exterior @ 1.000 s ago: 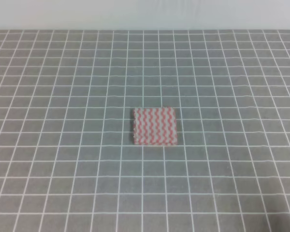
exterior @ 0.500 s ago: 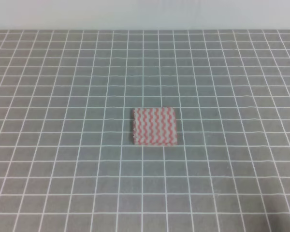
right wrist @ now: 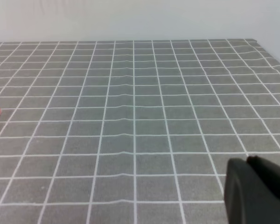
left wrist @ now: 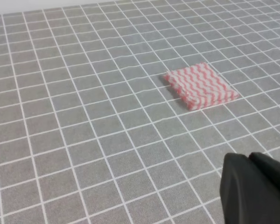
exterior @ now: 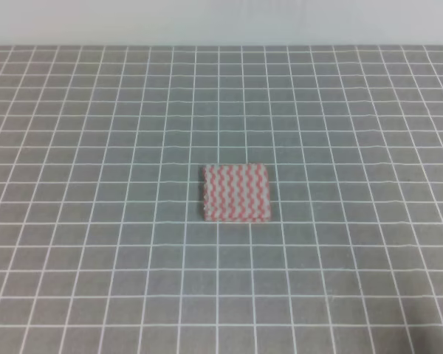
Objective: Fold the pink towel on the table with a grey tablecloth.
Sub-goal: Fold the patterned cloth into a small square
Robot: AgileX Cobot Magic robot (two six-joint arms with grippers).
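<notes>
Towel (exterior: 235,192) work looks close to finished: the pink towel lies as a small, layered rectangle near the middle of the grey gridded surface (exterior: 96,243), with stacked edges showing along its left side in the high view and along its near edge in the left wrist view. Neither arm appears in the high view, and nothing touches the cloth.

Only a dark corner of the left pincer (left wrist: 254,189) shows at the bottom right of its wrist view, well apart from the towel; whether it is released or clenched I cannot tell. The right pincer (right wrist: 254,189) is likewise just a dark lump low in its own view, its state equally unreadable, and a sliver of pink at that picture's left edge is probably the towel's corner, though it is too small to be sure.

Judged from this, the step in hand is to leave the fold alone and keep both arms clear. Doing it well means no low pass over the cloth, since thin layers like these would likely slide or spring open at a light brush. If one more fold were wanted, pinching all layers together at a corner would keep the stack square.
</notes>
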